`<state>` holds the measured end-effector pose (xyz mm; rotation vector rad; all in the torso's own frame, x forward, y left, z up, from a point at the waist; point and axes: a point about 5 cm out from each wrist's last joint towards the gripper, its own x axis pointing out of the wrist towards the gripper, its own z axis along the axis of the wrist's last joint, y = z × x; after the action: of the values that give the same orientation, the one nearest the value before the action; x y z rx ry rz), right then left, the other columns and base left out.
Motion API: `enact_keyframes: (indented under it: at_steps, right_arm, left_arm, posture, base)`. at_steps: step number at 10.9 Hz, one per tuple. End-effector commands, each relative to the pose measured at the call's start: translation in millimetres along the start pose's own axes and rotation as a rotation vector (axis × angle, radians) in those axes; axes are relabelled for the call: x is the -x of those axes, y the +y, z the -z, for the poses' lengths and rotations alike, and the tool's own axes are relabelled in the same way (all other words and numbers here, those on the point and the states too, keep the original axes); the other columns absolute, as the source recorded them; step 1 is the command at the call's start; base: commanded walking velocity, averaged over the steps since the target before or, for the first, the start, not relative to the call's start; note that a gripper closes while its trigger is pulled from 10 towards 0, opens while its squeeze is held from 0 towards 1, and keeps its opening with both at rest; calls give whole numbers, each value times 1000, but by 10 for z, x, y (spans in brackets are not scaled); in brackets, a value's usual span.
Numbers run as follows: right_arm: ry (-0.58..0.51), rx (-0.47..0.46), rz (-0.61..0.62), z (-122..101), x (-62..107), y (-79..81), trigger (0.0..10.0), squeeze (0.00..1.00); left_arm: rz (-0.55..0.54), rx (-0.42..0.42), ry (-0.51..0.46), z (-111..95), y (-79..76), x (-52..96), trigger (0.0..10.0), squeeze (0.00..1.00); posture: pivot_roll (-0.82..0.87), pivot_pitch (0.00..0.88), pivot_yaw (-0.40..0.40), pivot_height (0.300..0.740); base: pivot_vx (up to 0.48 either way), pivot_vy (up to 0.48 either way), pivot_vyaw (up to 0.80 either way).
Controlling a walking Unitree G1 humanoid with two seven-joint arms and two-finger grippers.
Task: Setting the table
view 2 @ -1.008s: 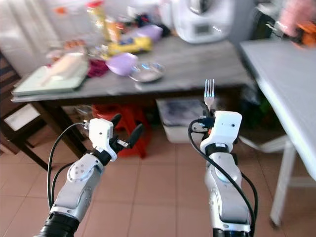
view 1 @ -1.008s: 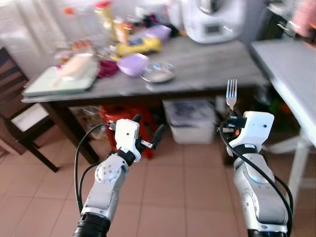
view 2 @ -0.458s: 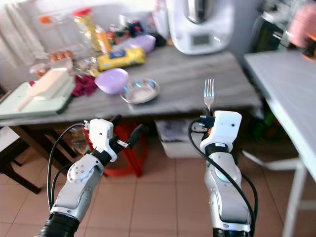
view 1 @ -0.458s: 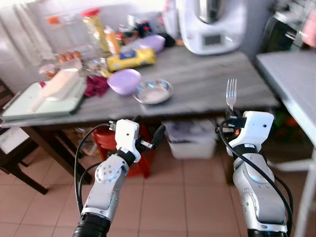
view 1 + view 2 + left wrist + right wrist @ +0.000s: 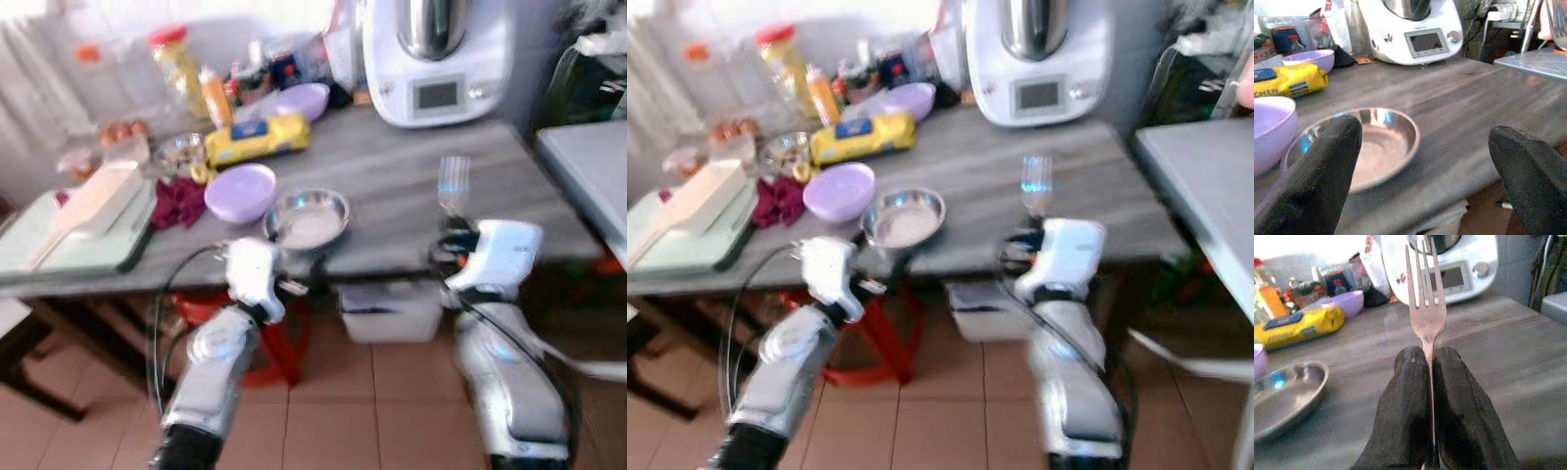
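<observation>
Currently carrying: right pincer [image 5: 1427,377] clamps fork [image 5: 1425,308] level (tines forward); left pincer [image 5: 1420,161] wide, empty. Next, probably lay fork near the surface's [image 5: 411,186] front edge beside steel bowl [image 5: 309,217].

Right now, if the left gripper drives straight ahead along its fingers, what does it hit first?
Unclear: it could be the grey wooden table's front edge, the shallow round steel dish or the white kitchen machine at the back. The left gripper is open, but depth is unclear, so which comes first can't be told.
</observation>
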<state>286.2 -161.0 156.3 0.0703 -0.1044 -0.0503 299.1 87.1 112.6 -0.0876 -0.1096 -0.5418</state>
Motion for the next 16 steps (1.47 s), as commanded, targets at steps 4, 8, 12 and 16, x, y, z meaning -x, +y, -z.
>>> enact_keyframes:
  at_steps: [4, 8, 12, 16]
  right_arm:
    - [-7, -28, -45, -12, -5, 134, 10000, 0]
    - [5, -28, -37, 26, 36, 121, 10000, 0]
    - [65, -28, -4, 97, 48, 63, 10000, 0]
    - [200, -11, 23, 267, -18, -95, 10000, 0]
  left_arm:
    - [-50, -72, 1, -38, 166, 123, 10000, 0]
    - [-90, -117, 32, -33, 345, 463, 10000, 0]
    - [9, -95, 82, -1, 326, 668, 10000, 0]
    - [111, -60, 120, 46, 282, 747, 10000, 0]
  posture:
    - [-145, 23, 154, 740]
    - [-137, 29, 158, 740]
    - [-129, 49, 156, 740]
    - [-123, 69, 156, 740]
  base:
    - [229, 0, 0]
    - [0, 0, 0]
    - [0, 0, 0]
    - [0, 0, 0]
